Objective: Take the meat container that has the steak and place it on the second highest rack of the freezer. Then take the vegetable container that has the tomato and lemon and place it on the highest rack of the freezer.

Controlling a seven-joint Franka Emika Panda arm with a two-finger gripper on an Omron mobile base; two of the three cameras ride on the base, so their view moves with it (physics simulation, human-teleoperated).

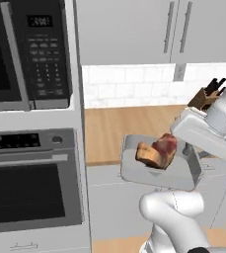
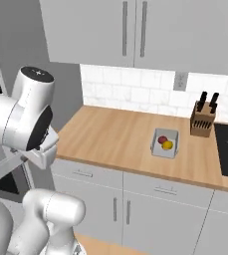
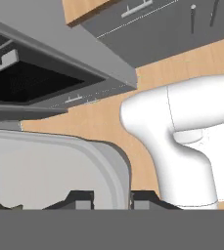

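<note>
Kitchen cabinetry in grey surrounds me, with a wooden bench (image 2: pixel 120 137) running under a white tiled wall and a black-fronted oven (image 1: pixel 30 190) stacked below a microwave (image 1: pixel 28 54) off to the left of my gripper (image 3: pixel 112 197).

My gripper is narrowed down onto the rim of the meat container (image 1: pixel 156 168), its two dark tips pinching the tray's edge between them, as the hand view shows with the grey wall of the tray rising right at the fingertips. Gripping by the rim leaves the tray's floor free, so it can later slide flat onto a shelf. The steak (image 1: pixel 158 150) lies inside the tray, just ahead of my gripper, a red-brown lump with a tan side, much smaller than its tray. I carry the tray in the air, clear of the bench and in front of the lower cabinets; it looks roughly level, which I judge keeps the steak from rolling out.

Well away to the right of my gripper, the vegetable container (image 2: pixel 164 143) sits on the bench beside the knife block (image 2: pixel 202 122), with the tomato (image 2: pixel 162 140) and lemon (image 2: pixel 167 145) touching each other inside. That one waits for the second half of the job.

I cannot make out the freezer from here, so I judge the first placement is not yet done.
</note>
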